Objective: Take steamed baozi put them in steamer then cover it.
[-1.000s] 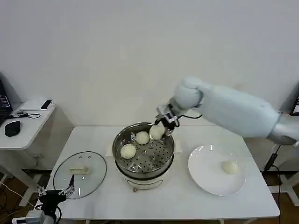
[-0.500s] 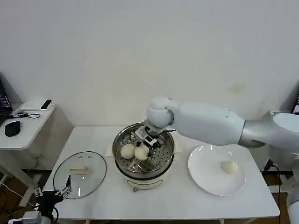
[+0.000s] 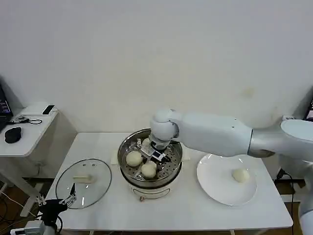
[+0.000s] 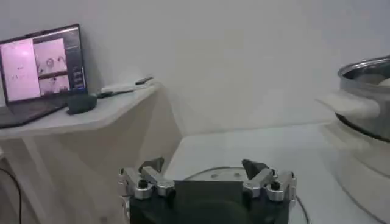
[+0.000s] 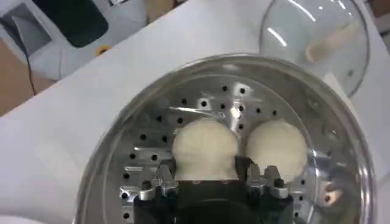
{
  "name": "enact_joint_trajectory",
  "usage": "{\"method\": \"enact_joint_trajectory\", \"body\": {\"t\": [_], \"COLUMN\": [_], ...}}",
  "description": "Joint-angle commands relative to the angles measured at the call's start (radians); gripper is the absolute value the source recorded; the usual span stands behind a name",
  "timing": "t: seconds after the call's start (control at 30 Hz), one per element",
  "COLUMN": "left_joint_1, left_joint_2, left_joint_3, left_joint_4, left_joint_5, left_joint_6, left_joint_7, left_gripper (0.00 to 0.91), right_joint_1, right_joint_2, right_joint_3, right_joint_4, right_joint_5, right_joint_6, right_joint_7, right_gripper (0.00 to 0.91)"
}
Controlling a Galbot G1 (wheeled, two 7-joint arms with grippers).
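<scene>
**Third bun going down on the tray, one left on the plate**

The white rectangular tabletop [image 3: 186, 210] carries everything I need. The round shiny stainless-steel steamer [image 3: 122, 152] stands at its middle, where either arm can reach it. To my right is the flat white round plate [image 3: 215, 188], the supply side. The round clear glass lid [image 3: 100, 171], with its whitish bar handle, lies flat to my left. It is well apart from the pot, so the opening is free for loading.

My right arm stretches across from the plate side, and my right pincer [image 3: 155, 155] is down inside the steamer, low over the perforated tray. It is clasped on a smooth cream-white round bun [image 5: 204, 146], one finger on each flank. The bun looks to be touching the tray, so I judge this is the setting-down. It goes just beside its neighbour bun [image 5: 275, 148], which leaves bare tray for another. A farther bun [image 3: 145, 142] sits toward the back wall, partly hidden by my wrist.

My left pincer [image 4: 207, 173] waits spread wide at the near-left edge, beside the lid it should later lift.

The last bun [image 3: 240, 175] lies alone on the plate, not yet fetched.
</scene>
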Motion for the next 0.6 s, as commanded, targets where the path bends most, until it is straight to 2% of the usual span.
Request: {"method": "enact_joint_trajectory", "body": {"t": [0.03,0.3,0.47,0.6], "left_joint_1": [-0.002,-0.008,-0.016,-0.027], "left_joint_2": [0.003,0.013,0.028,0.039], "left_joint_3": [0.001,0.005,0.007,0.018], "left_joint_4": [0.002,-0.001,-0.001,-0.003], "left_joint_5": [0.0,-0.004,-0.012,-0.014], "left_joint_6": [0.001,0.002,0.002,0.002], "left_joint_7": [0.001,0.002,0.003,0.003], "left_gripper": [0.907,0.907,0.907,0.907], "right_joint_1": [0.001,0.02,0.044,0.057], "right_joint_2": [-0.008,-0.061,-0.148,-0.255], "right_joint_3": [0.0,0.028,0.084,0.141], "right_joint_4": [0.011,0.032,0.036,0.018], "right_joint_5": [0.013,0.033,0.068,0.072], "right_joint_6": [0.014,0.006,-0.03,-0.056], "right_joint_7": [0.017,0.044,0.071,0.092], "right_gripper": [0.907,0.907,0.907,0.907]}}
